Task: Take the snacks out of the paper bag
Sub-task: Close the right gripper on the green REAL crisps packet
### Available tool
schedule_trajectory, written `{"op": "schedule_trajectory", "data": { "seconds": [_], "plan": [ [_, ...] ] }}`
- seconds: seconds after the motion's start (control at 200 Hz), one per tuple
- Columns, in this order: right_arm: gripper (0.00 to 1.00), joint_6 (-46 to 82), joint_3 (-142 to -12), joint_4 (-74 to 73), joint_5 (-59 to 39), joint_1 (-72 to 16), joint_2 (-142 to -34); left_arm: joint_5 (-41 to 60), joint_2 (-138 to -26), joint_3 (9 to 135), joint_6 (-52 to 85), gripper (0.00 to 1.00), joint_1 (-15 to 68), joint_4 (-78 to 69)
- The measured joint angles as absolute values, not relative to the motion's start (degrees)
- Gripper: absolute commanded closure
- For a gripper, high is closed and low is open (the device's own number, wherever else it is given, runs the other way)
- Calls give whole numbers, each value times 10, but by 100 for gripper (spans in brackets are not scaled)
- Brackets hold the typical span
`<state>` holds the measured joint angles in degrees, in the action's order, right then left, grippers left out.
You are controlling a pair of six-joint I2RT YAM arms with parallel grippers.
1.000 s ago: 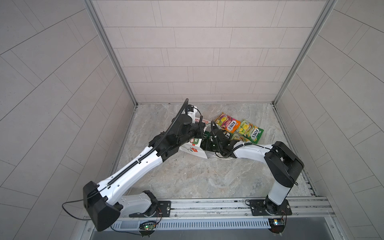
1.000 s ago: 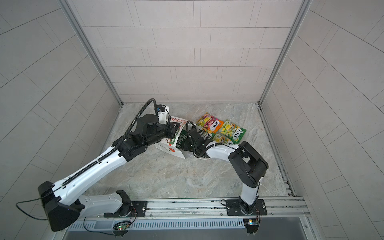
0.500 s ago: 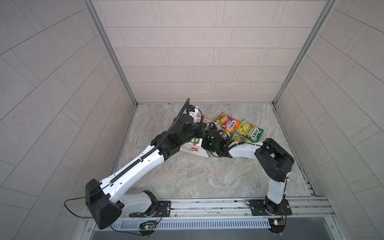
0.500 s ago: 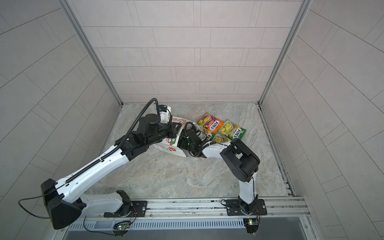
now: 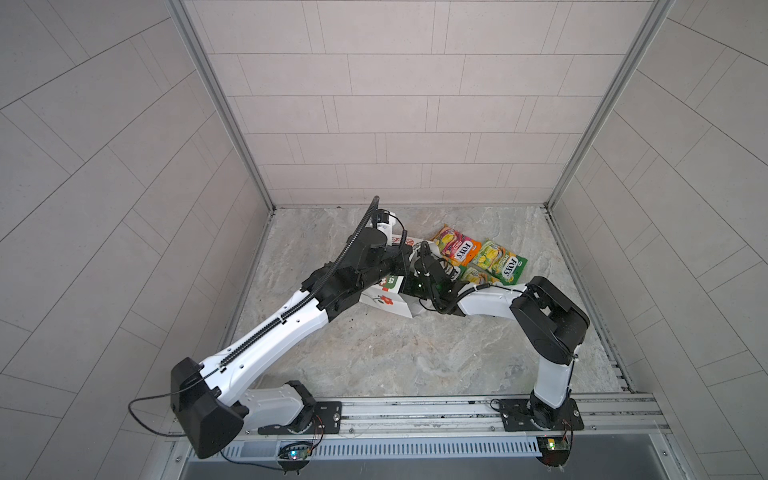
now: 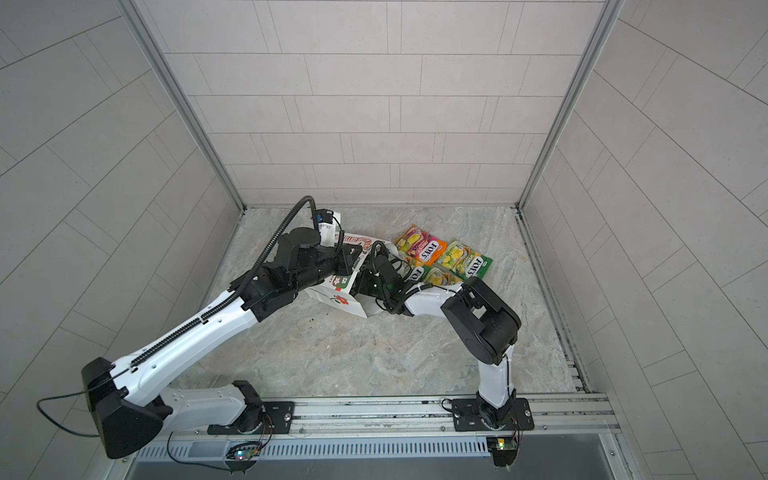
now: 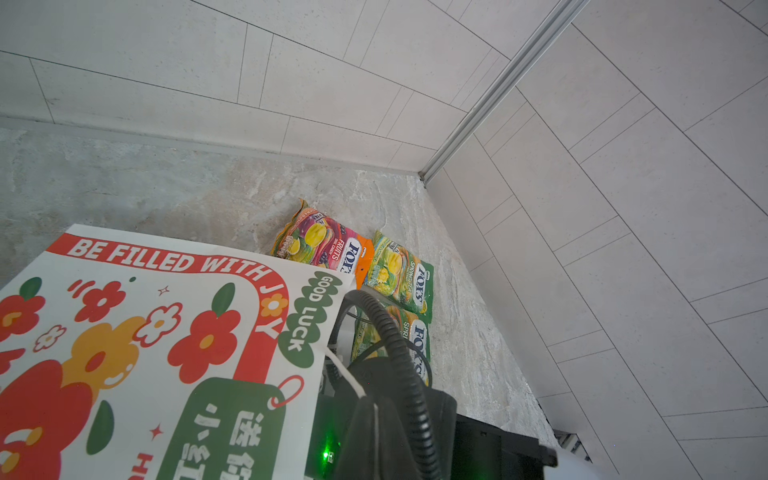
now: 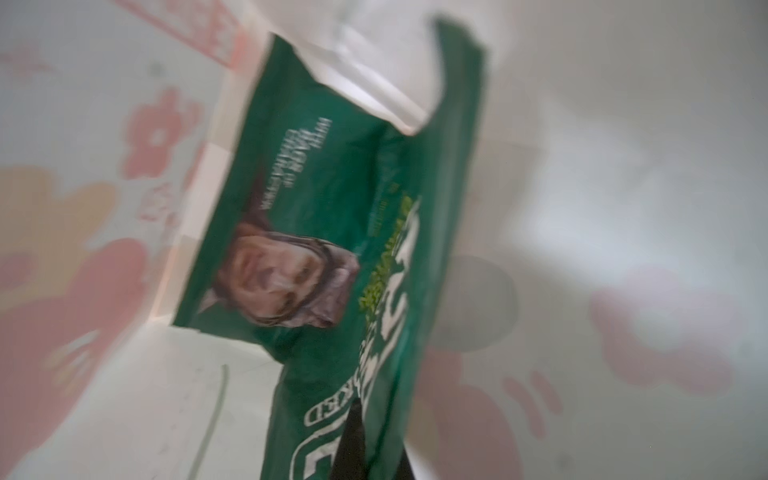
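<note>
The white paper bag (image 5: 388, 300) (image 6: 341, 302) lies on its side mid-table, its flower print showing in the left wrist view (image 7: 145, 332). My left gripper (image 7: 374, 409) is shut on the bag's white string handle at the mouth. My right gripper (image 8: 378, 453) reaches inside the bag and is shut on the edge of the dark green crisp bag (image 8: 332, 232) with a face on it; in both top views its jaws are hidden in the bag. An orange-pink FOX'S pouch (image 5: 455, 248) (image 7: 324, 245) and green-yellow pouches (image 5: 500, 262) (image 6: 467, 260) (image 7: 401, 272) lie on the table behind the right wrist.
Tiled walls close in the marble table (image 5: 395, 357) at the back and on both sides. The arm bases stand on a metal rail (image 5: 415, 411) at the front edge. The right arm's elbow (image 5: 548, 320) sits right of the bag.
My right gripper has pushed further into the bag and shut on the crisp bag. The left gripper still holds the handle in the same place.
</note>
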<state>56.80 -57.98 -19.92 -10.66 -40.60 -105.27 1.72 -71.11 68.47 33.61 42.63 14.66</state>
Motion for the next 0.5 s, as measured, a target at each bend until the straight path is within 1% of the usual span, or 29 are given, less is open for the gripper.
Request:
{"op": "schedule_trajectory", "data": {
  "seconds": [0.225, 0.5],
  "plan": [
    [100, 556, -566, -201, -138, -393, -1007, -12, -708, 685, 330, 100, 428, 158],
    [100, 548, -539, -195, -151, -388, -943, -55, -697, 685, 322, 100, 428, 176]
  ]
}}
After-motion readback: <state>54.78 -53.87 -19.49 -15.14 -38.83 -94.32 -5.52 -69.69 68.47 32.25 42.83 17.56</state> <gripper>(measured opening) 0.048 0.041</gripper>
